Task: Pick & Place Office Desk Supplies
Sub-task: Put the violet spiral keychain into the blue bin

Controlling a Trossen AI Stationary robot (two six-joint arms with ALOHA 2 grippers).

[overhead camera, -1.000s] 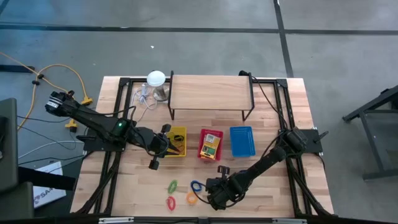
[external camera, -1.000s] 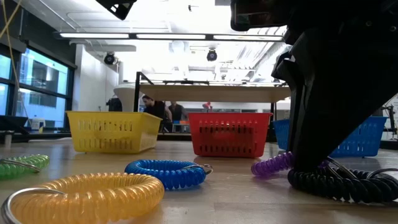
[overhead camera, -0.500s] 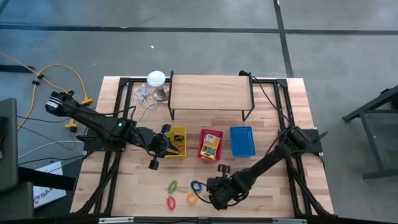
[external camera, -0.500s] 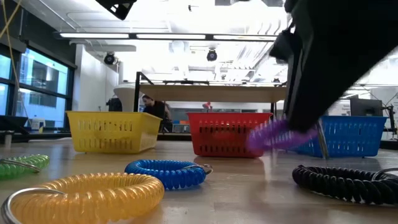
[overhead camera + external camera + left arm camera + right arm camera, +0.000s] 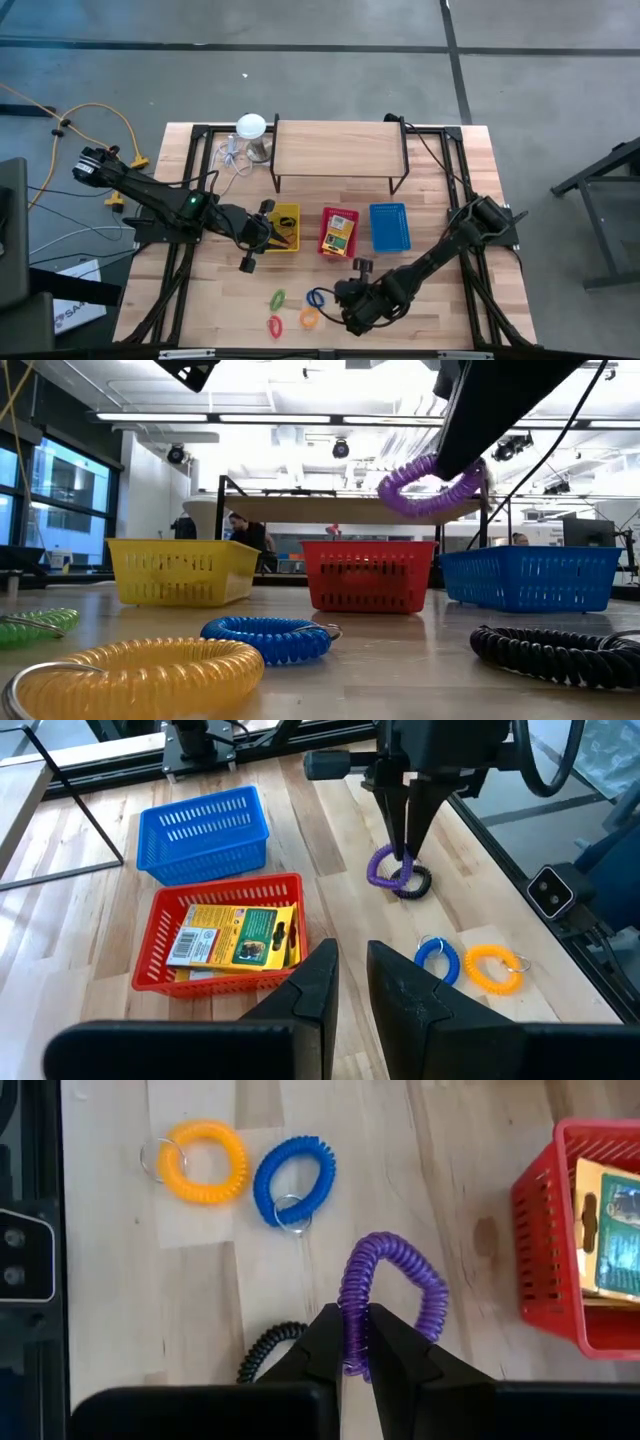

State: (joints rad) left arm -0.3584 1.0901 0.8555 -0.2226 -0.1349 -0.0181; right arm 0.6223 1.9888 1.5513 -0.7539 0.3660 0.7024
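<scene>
R gripper (image 5: 348, 1342) pinched shut on purple coil (image 5: 392, 1302), held up off table (image 5: 440, 190) near front edge, above black coil (image 5: 555, 653). L gripper (image 5: 345, 982) hangs by yellow basket (image 5: 283, 228), fingers slightly apart, holding nothing.

Showing as pale, matt, planked wood: the tabletop (image 5: 440, 200). Looking like glossy ribbed plastic coils: a purple ring (image 5: 392, 1306), a blue ring (image 5: 293, 1176), an orange ring (image 5: 203, 1161) and a black ring (image 5: 556, 653). Catching light as thin metal: small split loops on the blue and orange rings. Appearing as moulded plastic lattice, slightly shiny: a red basket (image 5: 155, 942), a blue basket (image 5: 205, 832), a yellow basket (image 5: 180, 571). Lying in the red basket as printed glossy card: small boxes (image 5: 235, 935). Reading as smooth matt black: the right gripper (image 5: 355, 1340) fingers.
</scene>
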